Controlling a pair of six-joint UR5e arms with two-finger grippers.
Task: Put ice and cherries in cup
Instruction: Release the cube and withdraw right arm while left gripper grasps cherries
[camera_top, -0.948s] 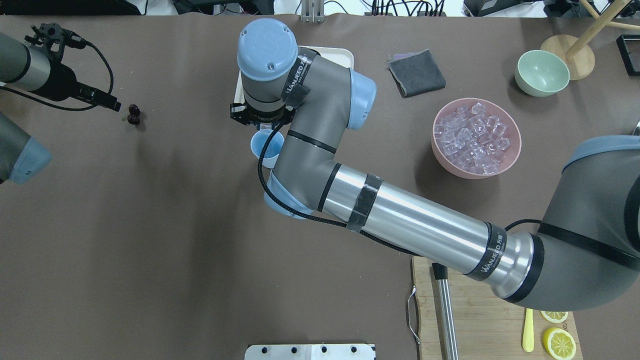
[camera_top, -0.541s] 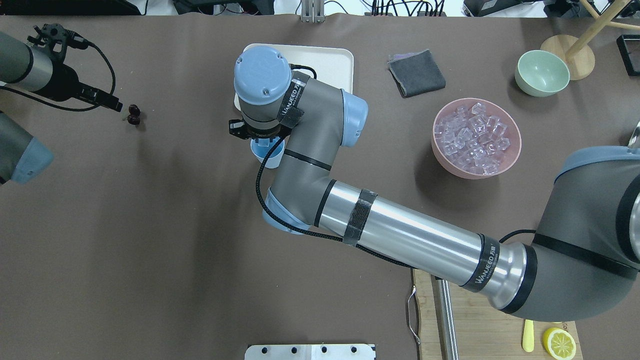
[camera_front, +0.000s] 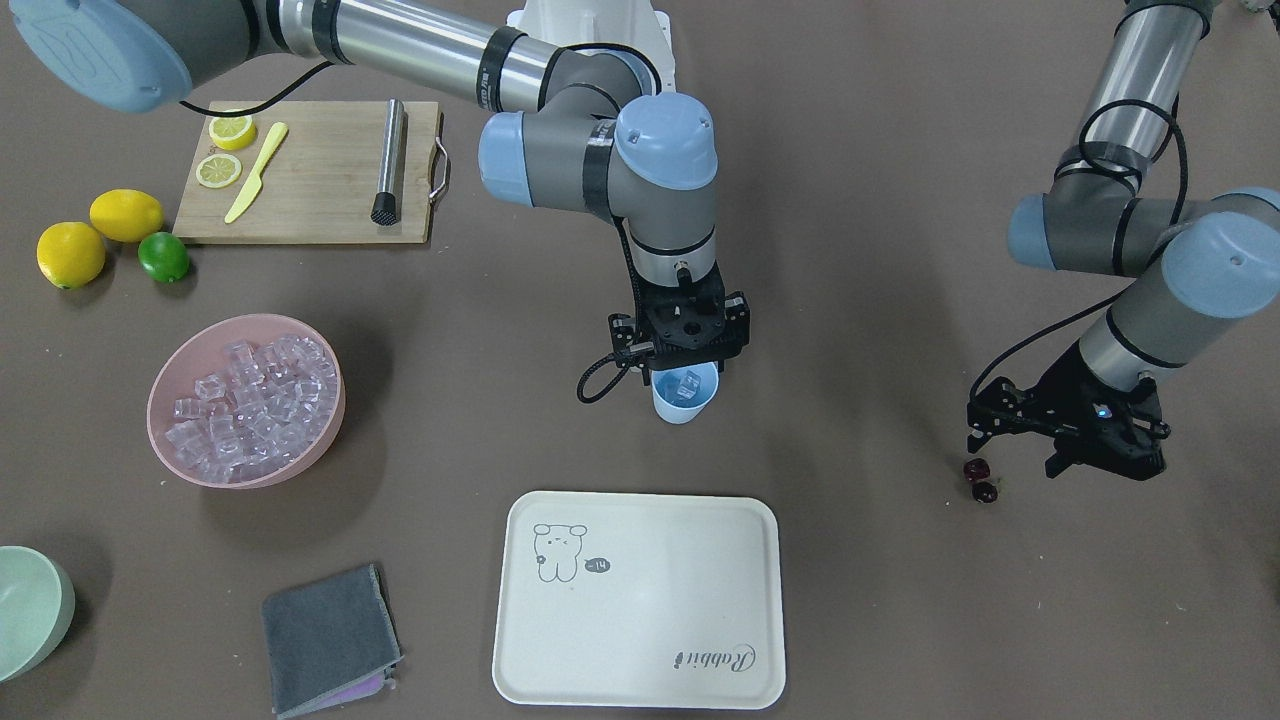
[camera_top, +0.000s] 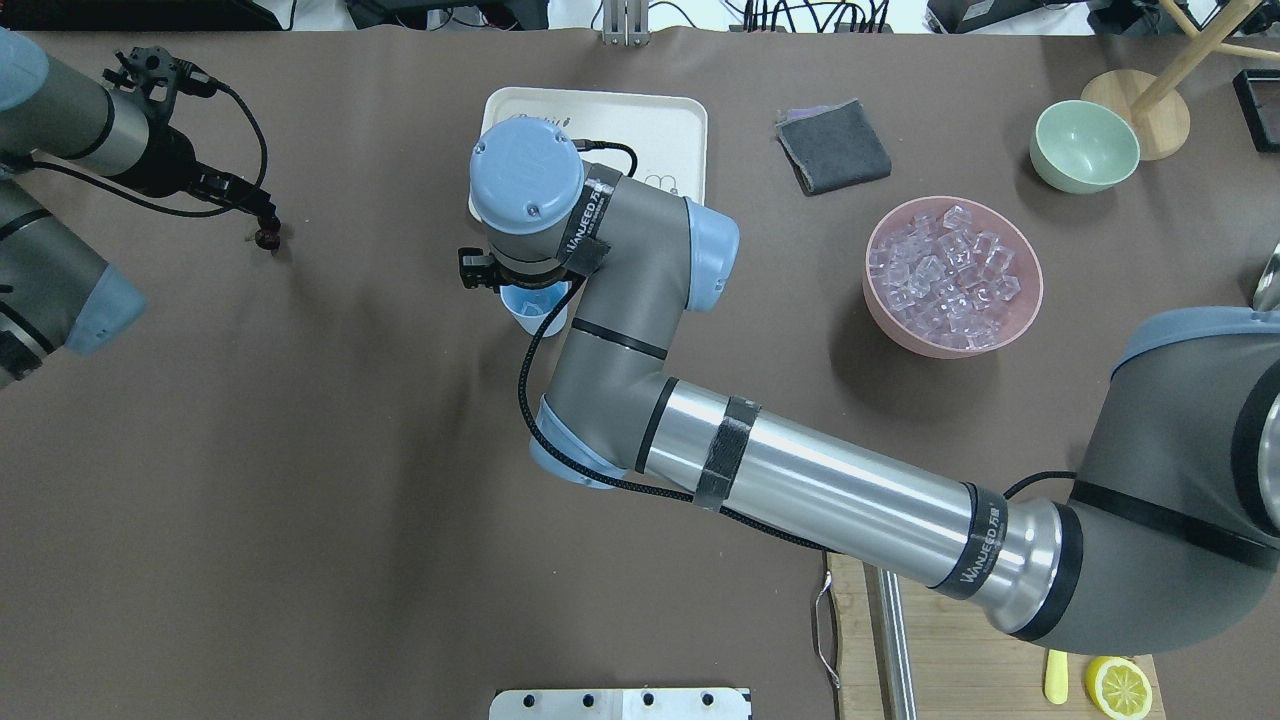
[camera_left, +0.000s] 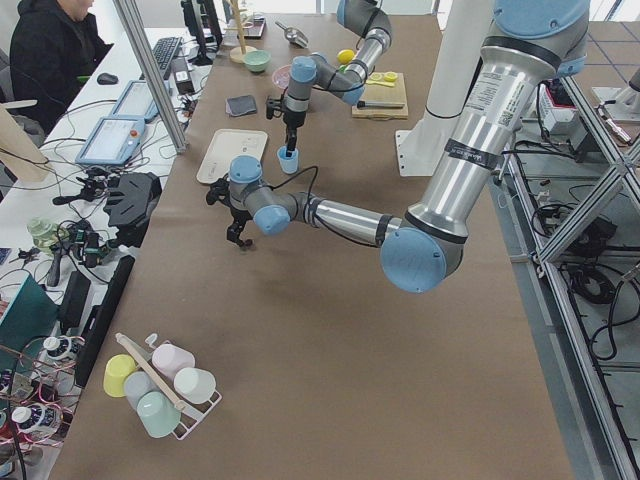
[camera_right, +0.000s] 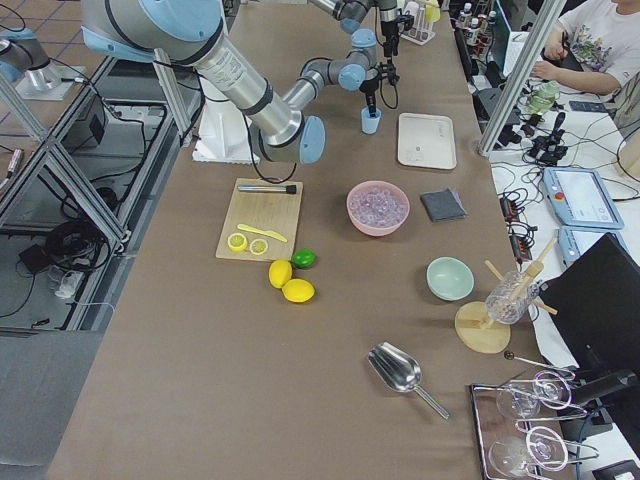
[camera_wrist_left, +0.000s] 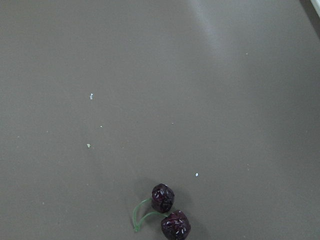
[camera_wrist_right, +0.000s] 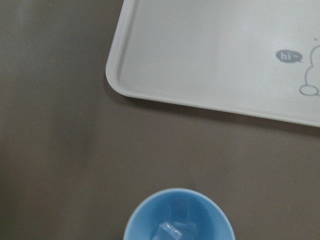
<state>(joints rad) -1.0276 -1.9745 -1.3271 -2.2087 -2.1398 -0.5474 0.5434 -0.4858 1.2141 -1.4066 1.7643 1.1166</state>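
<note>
The light-blue cup (camera_front: 684, 400) stands on the brown table just short of the cream tray, and it also shows in the overhead view (camera_top: 530, 312). One clear ice cube (camera_wrist_right: 175, 230) lies inside it. My right gripper (camera_front: 682, 368) hangs directly over the cup's mouth, seemingly open, holding nothing. More ice (camera_front: 250, 400) is heaped in the pink bowl (camera_front: 160, 385). The dark cherries (camera_front: 980, 480) lie on the table on my left side. My left gripper (camera_front: 1010, 455) hovers just above them, open, and they show at the bottom of the left wrist view (camera_wrist_left: 167, 212).
The cream tray (camera_front: 640, 640) lies beyond the cup. A grey cloth (camera_front: 325, 635) and a pale green bowl (camera_front: 30, 610) lie further out. A cutting board (camera_front: 310, 190) with lemon slices, knife and muddler, plus lemons and a lime (camera_front: 163, 257), sit near my base.
My left gripper has moved slightly right and down over the cherries. My right wrist has come down a little and stays above the cup, which has not moved.
</note>
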